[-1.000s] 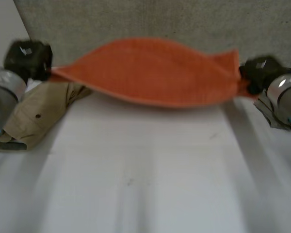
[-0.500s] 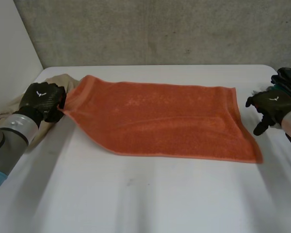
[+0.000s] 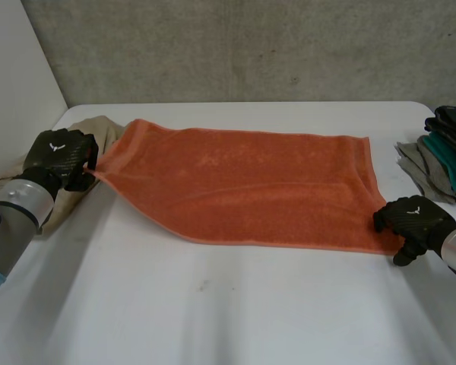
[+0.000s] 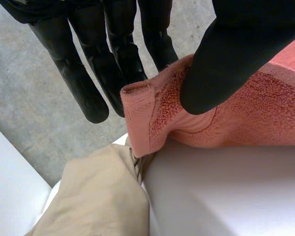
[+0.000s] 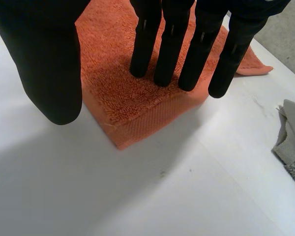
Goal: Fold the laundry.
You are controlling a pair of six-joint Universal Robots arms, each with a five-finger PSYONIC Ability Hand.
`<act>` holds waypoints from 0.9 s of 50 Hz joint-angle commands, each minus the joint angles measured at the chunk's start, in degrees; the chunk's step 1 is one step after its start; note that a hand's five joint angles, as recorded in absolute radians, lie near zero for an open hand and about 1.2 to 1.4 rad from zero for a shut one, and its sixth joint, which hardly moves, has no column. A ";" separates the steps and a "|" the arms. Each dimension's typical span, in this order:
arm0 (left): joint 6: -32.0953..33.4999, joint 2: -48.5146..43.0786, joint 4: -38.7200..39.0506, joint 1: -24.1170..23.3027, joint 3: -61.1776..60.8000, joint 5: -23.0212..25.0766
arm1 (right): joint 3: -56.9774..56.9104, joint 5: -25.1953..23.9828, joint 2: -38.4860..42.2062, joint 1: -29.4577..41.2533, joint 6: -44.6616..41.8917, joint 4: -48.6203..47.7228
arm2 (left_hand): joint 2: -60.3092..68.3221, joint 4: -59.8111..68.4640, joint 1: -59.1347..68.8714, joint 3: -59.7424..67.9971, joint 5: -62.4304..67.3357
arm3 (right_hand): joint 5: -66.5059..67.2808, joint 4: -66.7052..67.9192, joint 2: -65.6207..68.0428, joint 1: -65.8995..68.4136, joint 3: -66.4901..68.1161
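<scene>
— Check left robot hand.
— Clamped on a left corner of orange towel, thumb against fingers; raised just above beige garment.
— Check right robot hand.
— Unclenched; straight fingertips at towel's near right corner; spread flat across surface; near stacked clothes.

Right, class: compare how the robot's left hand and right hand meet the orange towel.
The left hand pinches its corner of the towel between thumb and fingers; the right hand lays straight fingers on its corner. The left hand's corner is lifted, the right hand's lies flat. Both are at towel corners.
</scene>
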 commanded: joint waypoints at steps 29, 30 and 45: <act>-0.58 -0.17 -0.16 0.58 1.40 0.08 | -2.61 -1.17 4.96 2.67 2.25 -14.05 | 11.22 11.11 13.61 11.65 13.69 | 17.47 16.30 15.02 15.32 16.31; -0.58 -0.17 -0.16 0.58 1.48 0.08 | -2.79 -1.17 5.14 2.76 2.25 -14.23 | 11.22 11.11 13.61 11.65 13.69 | 18.14 16.98 15.70 15.99 16.99; -0.58 -0.08 -0.51 0.84 1.31 0.34 | -5.69 -0.29 6.81 3.55 2.34 -14.49 | 11.22 11.11 13.61 11.65 13.69 | 29.89 28.73 27.45 27.74 28.74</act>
